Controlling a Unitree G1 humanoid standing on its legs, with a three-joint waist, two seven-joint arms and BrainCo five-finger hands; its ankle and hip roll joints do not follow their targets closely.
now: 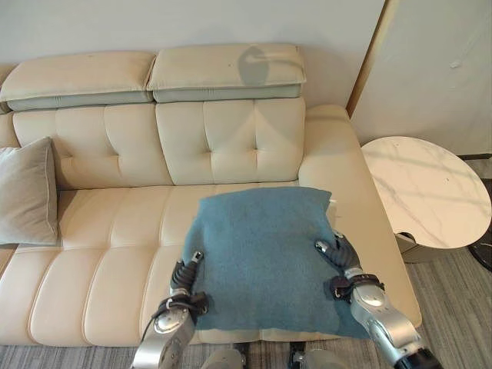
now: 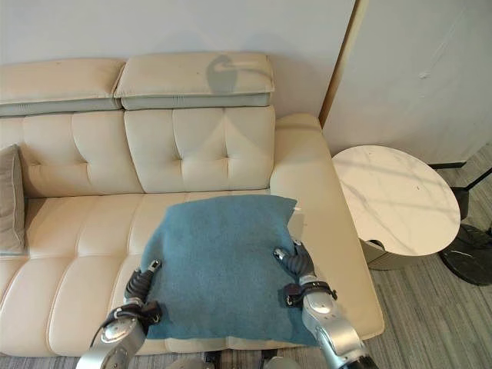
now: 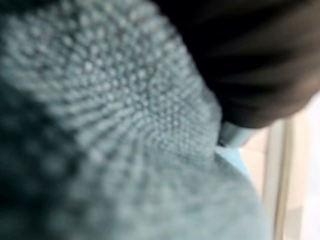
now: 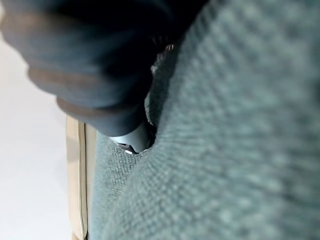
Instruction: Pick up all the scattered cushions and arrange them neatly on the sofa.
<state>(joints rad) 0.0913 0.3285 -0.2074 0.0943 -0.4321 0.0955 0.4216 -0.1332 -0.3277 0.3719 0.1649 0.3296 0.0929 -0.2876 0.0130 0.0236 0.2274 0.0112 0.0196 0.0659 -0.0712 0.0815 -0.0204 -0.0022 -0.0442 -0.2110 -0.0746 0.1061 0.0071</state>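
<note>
Both hands hold blue cushion [image 1: 257, 254] above cream sofa (grey cushion [image 1: 27, 192] leftward).

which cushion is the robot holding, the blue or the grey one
The blue cushion, held between the left hand and right hand over the sofa seat. The grey cushion leans untouched at the far end.

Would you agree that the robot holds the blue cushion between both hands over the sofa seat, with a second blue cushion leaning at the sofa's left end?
Not quite: the left eye view shows the leaning cushion is grey. The blue cushion sits between the left hand and right hand over the sofa.
</note>
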